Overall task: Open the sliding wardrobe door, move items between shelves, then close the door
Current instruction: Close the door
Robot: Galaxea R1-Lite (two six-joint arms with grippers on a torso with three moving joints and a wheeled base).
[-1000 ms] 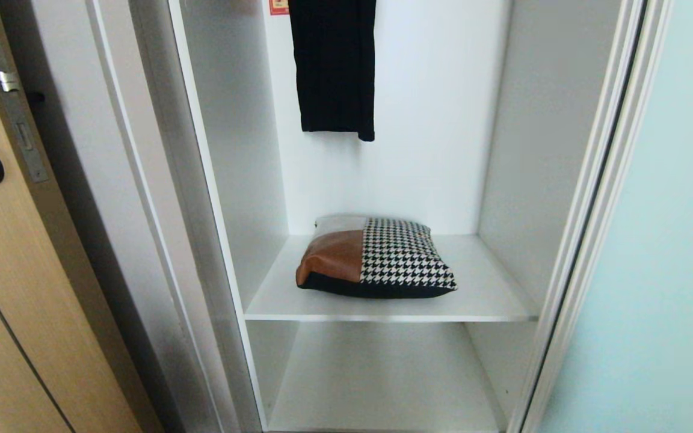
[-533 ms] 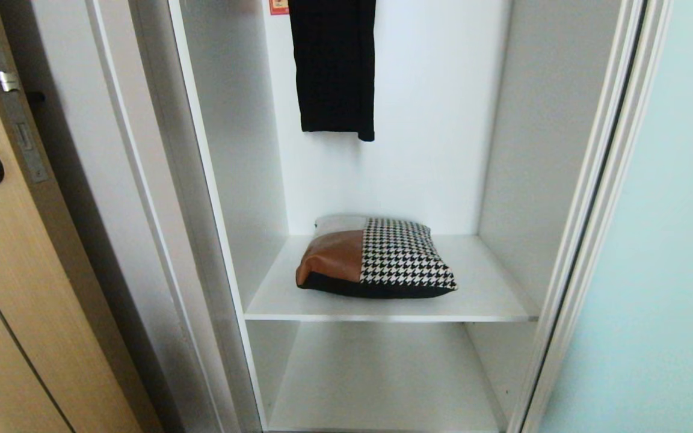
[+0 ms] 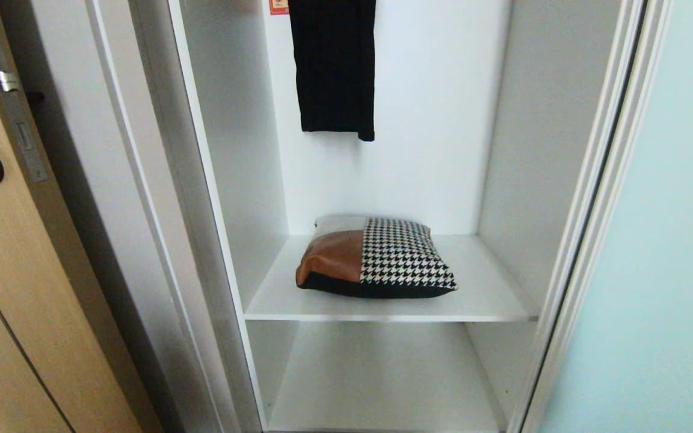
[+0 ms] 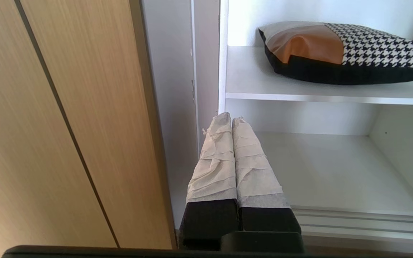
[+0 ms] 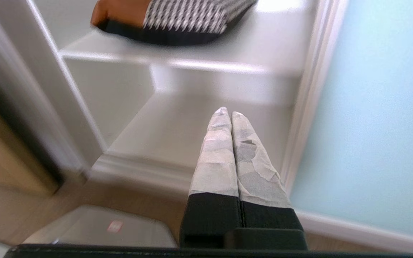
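Observation:
The sliding wardrobe door [image 3: 653,252], pale blue-green frosted glass in a silver-white frame, stands slid to the right, leaving the wardrobe open. A cushion-like bag [image 3: 376,258] of tan leather and houndstooth fabric lies on the upper white shelf [image 3: 491,300]; the lower shelf [image 3: 382,379] beneath it is bare. Neither arm shows in the head view. My left gripper [image 4: 231,117] is shut and empty, low by the wardrobe's left wall, below the bag [image 4: 342,52]. Shut and empty too, my right gripper [image 5: 227,112] is low in front of the lower shelf [image 5: 177,125], beside the door [image 5: 382,107].
A black garment [image 3: 334,66] hangs at the wardrobe's back above the bag. A light wood door [image 3: 15,288] with dark lock fittings stands to the left. The door track [image 4: 357,220] runs along the wardrobe's bottom front. A grey part of my base [image 5: 102,229] lies on the wood floor.

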